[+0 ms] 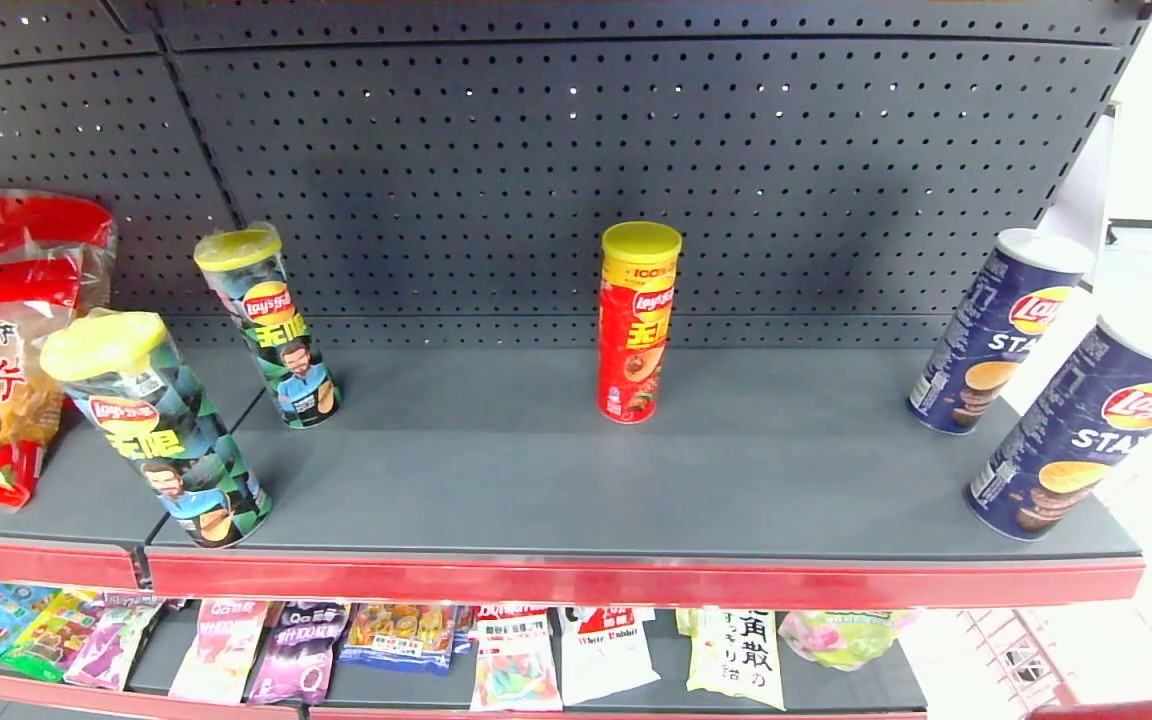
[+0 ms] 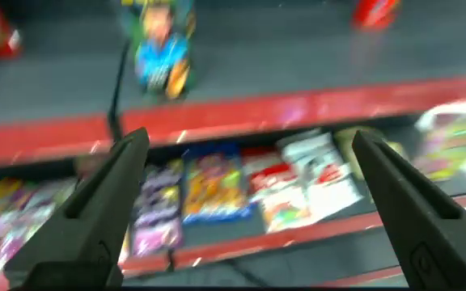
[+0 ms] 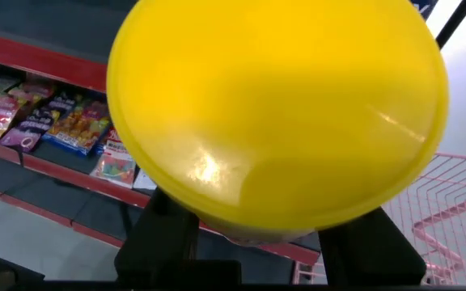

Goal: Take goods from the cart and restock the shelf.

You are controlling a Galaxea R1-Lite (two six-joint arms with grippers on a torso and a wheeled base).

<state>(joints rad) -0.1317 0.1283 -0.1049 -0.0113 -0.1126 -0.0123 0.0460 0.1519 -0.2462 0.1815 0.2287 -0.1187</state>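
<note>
Glossy, round, yellow-lidded can (image 3: 273,105) sits clamped between right fingers (image 3: 164,242); left fingers (image 2: 103,202) stand apart.

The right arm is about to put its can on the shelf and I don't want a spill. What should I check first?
1. Right gripper clamped on the yellow-lidded can: ok.
2. Bare shelf free between the red can and the blue cans: ok.
3. Left gripper open and empty: ok.
4. Red can standing upright: ok.
5. Held can's distance from the shelf: cannot tell.
</note>
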